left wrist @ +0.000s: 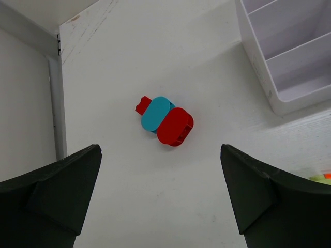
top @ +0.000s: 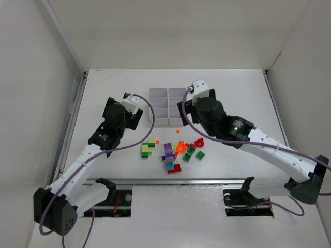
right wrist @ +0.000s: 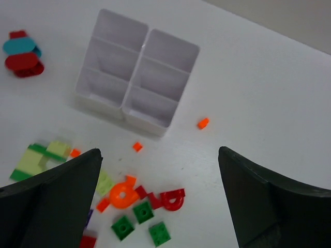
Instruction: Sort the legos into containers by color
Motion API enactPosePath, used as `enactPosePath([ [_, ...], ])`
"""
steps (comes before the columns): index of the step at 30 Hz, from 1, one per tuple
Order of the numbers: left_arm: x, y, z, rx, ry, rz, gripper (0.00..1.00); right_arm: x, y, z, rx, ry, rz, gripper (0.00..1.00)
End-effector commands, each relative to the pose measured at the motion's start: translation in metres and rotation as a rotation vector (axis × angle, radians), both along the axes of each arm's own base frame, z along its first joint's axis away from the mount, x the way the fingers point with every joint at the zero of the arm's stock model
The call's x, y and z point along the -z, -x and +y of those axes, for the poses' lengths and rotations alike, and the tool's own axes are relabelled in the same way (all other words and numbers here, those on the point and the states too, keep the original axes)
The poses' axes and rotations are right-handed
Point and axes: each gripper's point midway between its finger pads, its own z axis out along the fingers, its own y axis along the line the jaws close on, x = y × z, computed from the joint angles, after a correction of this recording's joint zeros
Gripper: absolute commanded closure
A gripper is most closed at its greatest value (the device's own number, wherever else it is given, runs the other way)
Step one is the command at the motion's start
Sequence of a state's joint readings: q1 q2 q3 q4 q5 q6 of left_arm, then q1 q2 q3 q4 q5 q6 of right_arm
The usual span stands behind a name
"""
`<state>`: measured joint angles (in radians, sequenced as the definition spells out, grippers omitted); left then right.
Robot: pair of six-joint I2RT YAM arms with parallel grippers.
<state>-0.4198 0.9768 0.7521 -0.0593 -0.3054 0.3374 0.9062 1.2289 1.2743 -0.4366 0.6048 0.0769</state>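
Tiny legos [top: 173,152] in red, orange, green, yellow-green, purple and teal, scattered loose on the white table [top: 232,98] just in front of the white six-compartment organiser box [top: 168,106]. Separate red-and-teal cluster [left wrist: 165,121] left of the box, just beyond the left gripper [left wrist: 160,150], spread wide, holding nothing. Right gripper [right wrist: 159,151] equally wide, raised by the box's right side. Table's left rim [left wrist: 51,103] near the cluster; bare surface right of the box.

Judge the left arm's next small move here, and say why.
Probably lower the open left gripper onto the red and teal lego cluster. The cluster lies roughly centred between the spread jaws, nothing is held, and the white organiser box shows only empty compartments, so sorting has not begun.
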Motion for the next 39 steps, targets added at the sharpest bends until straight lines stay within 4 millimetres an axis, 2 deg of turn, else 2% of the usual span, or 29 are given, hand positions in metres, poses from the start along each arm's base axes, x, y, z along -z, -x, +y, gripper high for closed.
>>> enactPosePath([
  [1,-0.032,0.000,-0.013,0.037,0.041,-0.083,0.00,0.010,0.030,0.003,0.003,0.035,0.100,0.00],
  [2,-0.041,0.000,-0.012,0.024,0.059,-0.104,0.00,0.010,0.035,0.016,-0.049,-0.019,0.125,0.00],
  [3,-0.042,0.002,-0.018,0.038,0.057,-0.106,0.00,0.014,0.046,0.041,-0.154,-0.080,0.179,0.00],
  [4,-0.046,0.004,-0.019,0.035,0.068,-0.117,0.00,0.017,0.048,0.054,-0.184,-0.130,0.198,0.00],
  [6,-0.052,0.010,-0.013,0.012,0.104,-0.124,0.00,0.032,0.057,0.074,-0.203,-0.208,0.287,0.00],
  [7,-0.056,0.012,-0.009,-0.006,0.123,-0.123,0.00,0.030,0.060,0.081,-0.206,-0.221,0.311,0.00],
  [8,-0.047,0.017,-0.002,-0.030,0.123,-0.084,0.00,0.045,0.063,0.094,-0.199,-0.203,0.362,0.00],
  [12,-0.050,0.029,0.015,-0.094,0.168,-0.074,0.00,0.070,0.077,0.120,-0.221,-0.097,0.481,0.00],
  [14,-0.054,0.031,0.027,-0.139,0.188,-0.090,0.00,0.081,0.083,0.122,-0.219,-0.060,0.520,0.00],
  [16,-0.057,0.037,0.037,-0.186,0.222,-0.106,0.00,0.088,0.084,0.126,-0.210,-0.067,0.547,0.05],
  [18,-0.059,0.041,0.040,-0.197,0.252,-0.112,0.00,0.103,0.089,0.121,-0.188,-0.055,0.589,0.11],
  [22,-0.058,0.046,0.040,-0.187,0.286,-0.101,0.00,0.123,0.102,0.123,-0.201,-0.079,0.639,0.11],
  [25,-0.061,0.047,0.039,-0.178,0.293,-0.108,0.00,0.142,0.113,0.133,-0.226,-0.064,0.680,0.09],
  [29,-0.058,0.046,0.039,-0.176,0.280,-0.099,0.00,0.162,0.111,0.138,-0.187,-0.061,0.704,0.09],
  [33,-0.055,0.044,0.038,-0.177,0.276,-0.089,0.00,0.164,0.103,0.134,-0.140,-0.055,0.676,0.11],
  [39,-0.051,0.044,0.037,-0.167,0.267,-0.078,0.00,0.183,0.098,0.128,-0.089,0.019,0.682,0.27],
])
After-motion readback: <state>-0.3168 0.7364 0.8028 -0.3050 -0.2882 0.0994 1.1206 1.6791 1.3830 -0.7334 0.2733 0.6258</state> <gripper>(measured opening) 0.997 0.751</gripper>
